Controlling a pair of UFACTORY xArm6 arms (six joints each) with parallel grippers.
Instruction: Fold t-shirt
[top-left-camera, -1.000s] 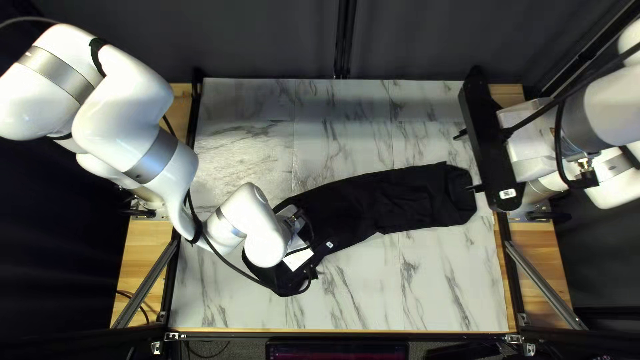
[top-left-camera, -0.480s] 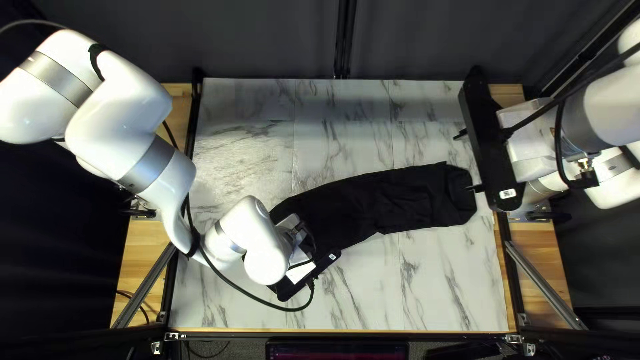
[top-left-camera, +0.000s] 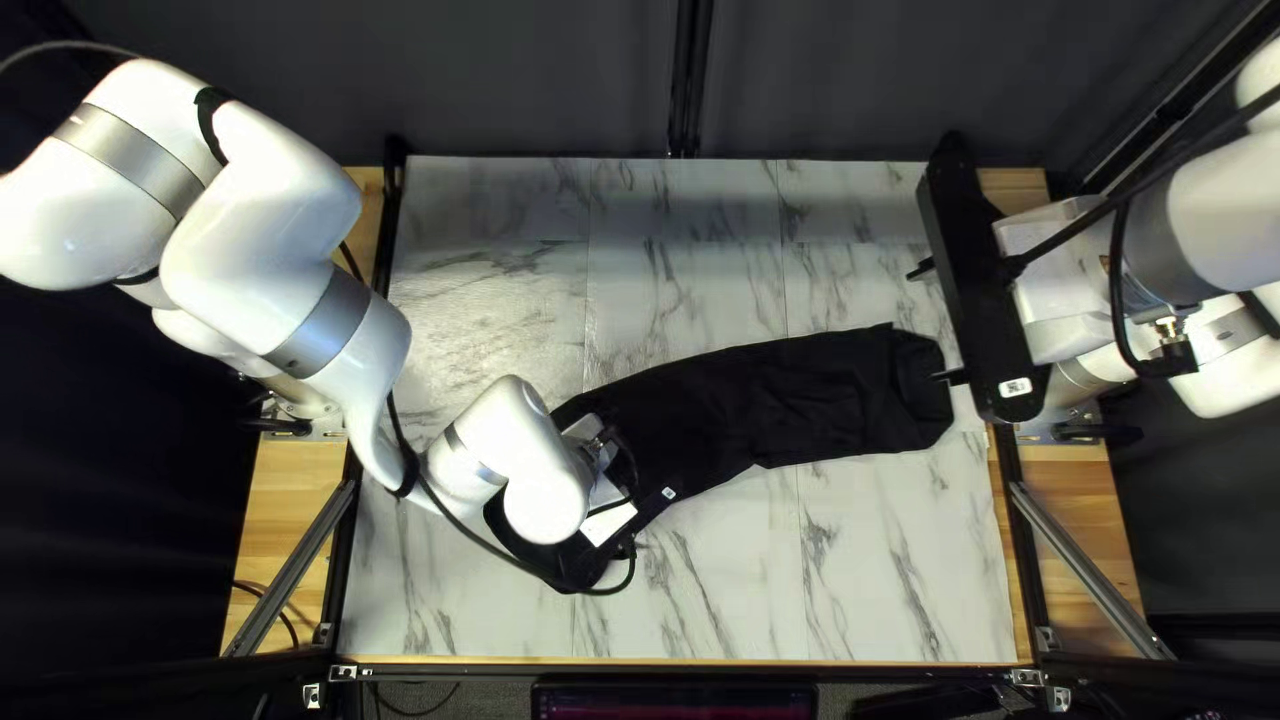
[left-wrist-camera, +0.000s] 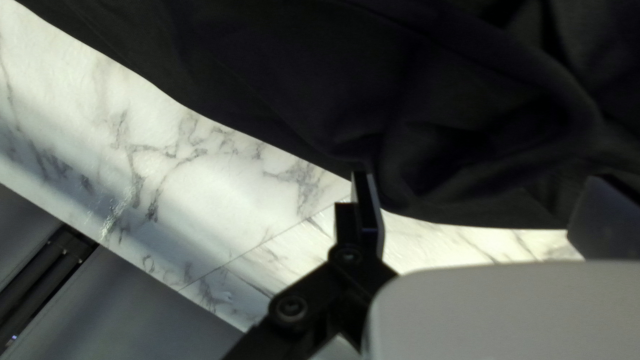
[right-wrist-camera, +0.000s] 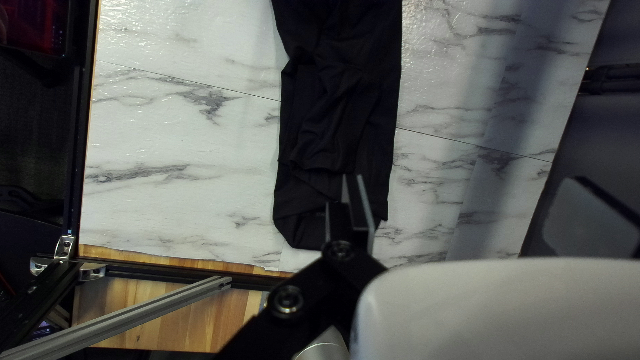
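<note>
My left gripper (top-left-camera: 651, 507) is low over the left end of the black t-shirt (top-left-camera: 720, 414), its fingertips hidden there. The shirt lies as a long, narrow folded strip. In the left wrist view, my left gripper (left-wrist-camera: 481, 183) has its fingers wide apart; one overlaps the edge of the wrinkled shirt (left-wrist-camera: 280, 73), with contact unclear. At the strip's right end, my right gripper (top-left-camera: 930, 326) hangs beside the cloth. Seen from its own wrist, the right gripper (right-wrist-camera: 467, 187) is wide apart too, one finger in front of the end of the shirt (right-wrist-camera: 333, 120), holding nothing.
Marble-patterned tabletop (top-left-camera: 854, 574) surrounds the shirt. Metal frame bars (top-left-camera: 1087, 567) run beside the table, and a dark curtain (top-left-camera: 534, 80) stands behind it. A cable (top-left-camera: 467, 534) loops from my left arm over the table near the shirt.
Over the last second my left gripper has shifted slightly rightward, dipping toward the near edge and coming back up. My right arm shows no movement, and the visible part of the shirt lies as before.
</note>
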